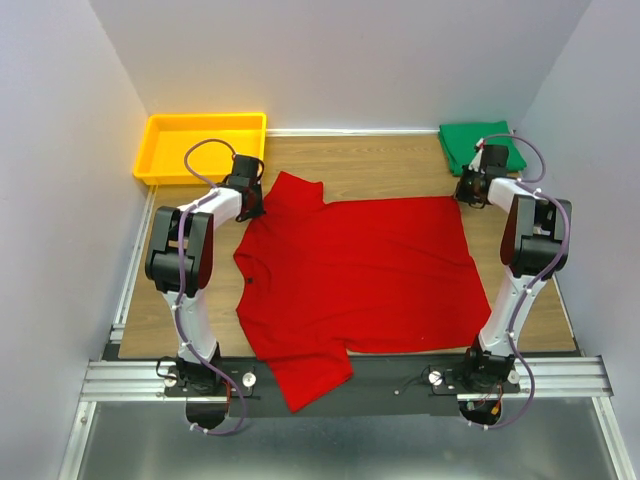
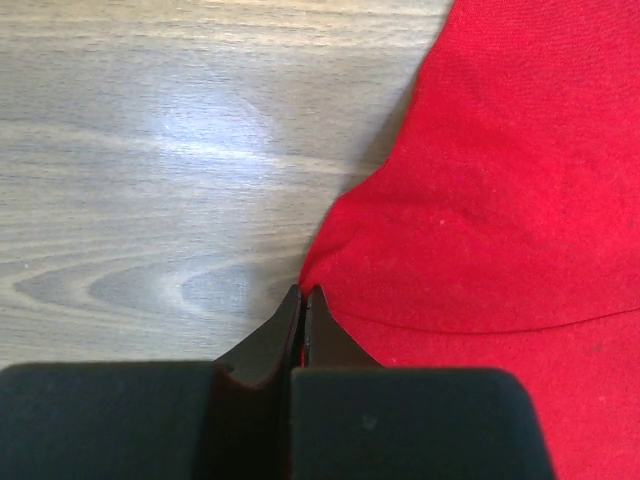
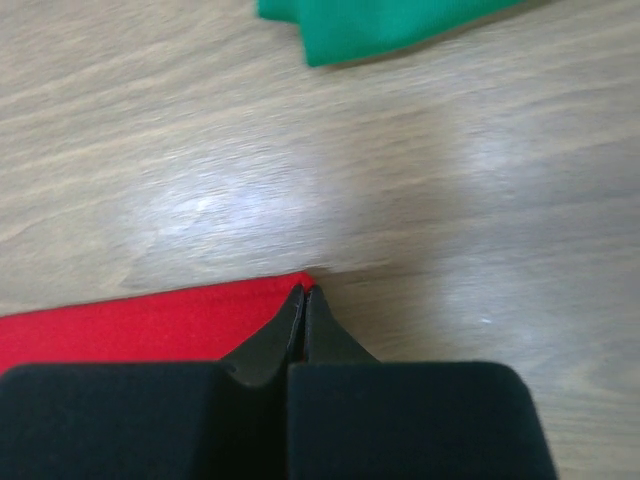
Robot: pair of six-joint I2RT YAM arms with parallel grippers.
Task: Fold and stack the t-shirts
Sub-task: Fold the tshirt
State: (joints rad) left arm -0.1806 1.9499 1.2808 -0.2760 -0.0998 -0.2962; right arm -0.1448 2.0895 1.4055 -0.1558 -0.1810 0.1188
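Observation:
The red t-shirt (image 1: 360, 270) lies spread flat on the wooden table, collar to the left, one sleeve hanging over the near edge. My left gripper (image 1: 257, 207) is shut on the shirt's edge by the far left sleeve; in the left wrist view (image 2: 303, 292) a sliver of red cloth (image 2: 500, 200) shows between the closed jaws. My right gripper (image 1: 466, 190) is shut on the shirt's far right corner (image 3: 130, 325), also seen in the right wrist view (image 3: 303, 290). The green t-shirt (image 1: 481, 146) lies folded at the back right, beyond the right gripper (image 3: 380, 25).
A yellow plastic tray (image 1: 200, 117) stands at the back left corner. White walls close in the table on the left, back and right. A metal rail (image 1: 350, 378) runs along the near edge by the arm bases.

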